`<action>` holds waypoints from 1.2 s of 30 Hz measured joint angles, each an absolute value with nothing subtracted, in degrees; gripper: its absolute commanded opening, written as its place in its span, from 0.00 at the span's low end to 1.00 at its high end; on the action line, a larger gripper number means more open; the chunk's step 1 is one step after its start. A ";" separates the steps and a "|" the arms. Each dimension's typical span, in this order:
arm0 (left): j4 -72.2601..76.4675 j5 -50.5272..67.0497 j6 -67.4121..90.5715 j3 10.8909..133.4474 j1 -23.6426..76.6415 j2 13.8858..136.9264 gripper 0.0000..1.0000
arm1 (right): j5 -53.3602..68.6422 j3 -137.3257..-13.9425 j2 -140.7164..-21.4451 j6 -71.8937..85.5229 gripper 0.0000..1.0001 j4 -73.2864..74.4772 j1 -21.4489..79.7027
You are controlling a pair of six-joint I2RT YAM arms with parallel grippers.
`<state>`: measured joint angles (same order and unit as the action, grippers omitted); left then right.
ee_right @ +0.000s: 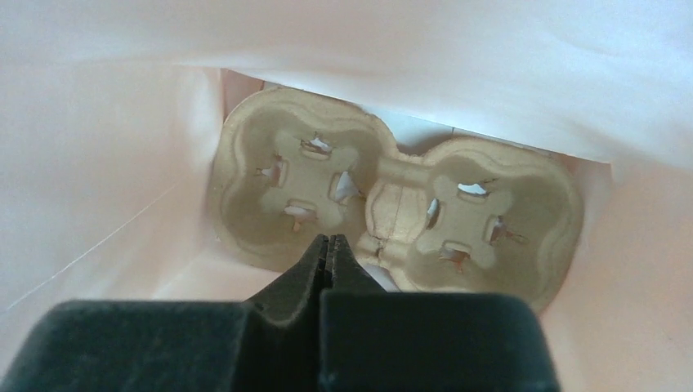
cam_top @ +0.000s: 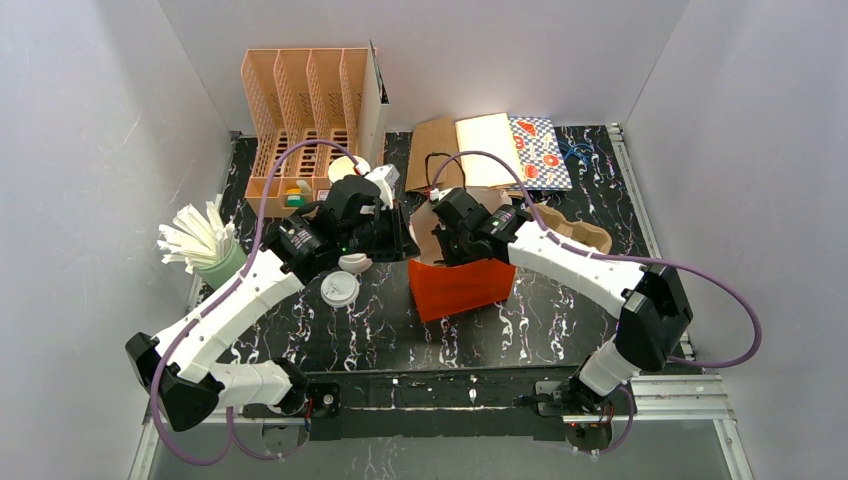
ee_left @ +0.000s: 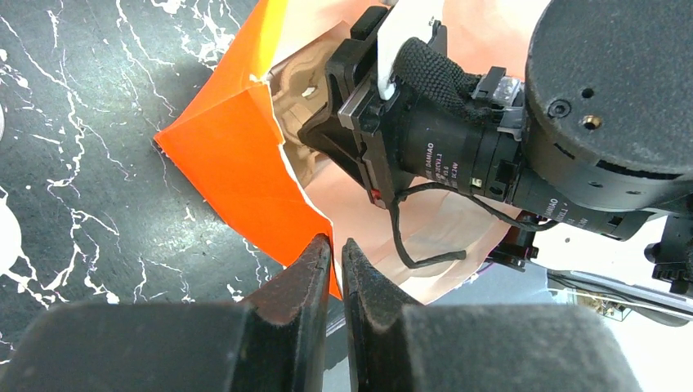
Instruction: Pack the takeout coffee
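Held open
Left gripper [ee_left: 336, 247] pinches orange bag [ee_left: 237, 155] rim, lower centre; right gripper [ee_right: 328, 243] closed, empty (above carrier [ee_right: 396, 204]).

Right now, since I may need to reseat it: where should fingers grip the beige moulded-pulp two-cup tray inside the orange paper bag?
Pinch the raised bridge between its two wells, coming straight down through the open top of the orange paper bag. The beige moulded-pulp two-cup tray lies flat on the bag floor, walls crowding its rim.
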<state>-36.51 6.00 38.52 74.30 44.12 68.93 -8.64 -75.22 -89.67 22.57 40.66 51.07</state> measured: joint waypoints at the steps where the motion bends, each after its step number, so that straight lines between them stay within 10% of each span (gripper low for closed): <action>1: -36.53 5.98 38.48 74.30 44.12 68.95 0.10 | -8.27 -75.16 -89.67 22.37 0.01 40.53 51.05; 36: -38.87 4.89 36.40 76.69 44.27 70.06 0.09 | -3.11 -64.36 -99.53 17.76 0.01 28.34 50.96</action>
<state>-38.87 4.89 36.40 76.69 44.27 70.06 -3.11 -64.36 -99.53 17.76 28.34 50.96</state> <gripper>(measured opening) 0.090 0.031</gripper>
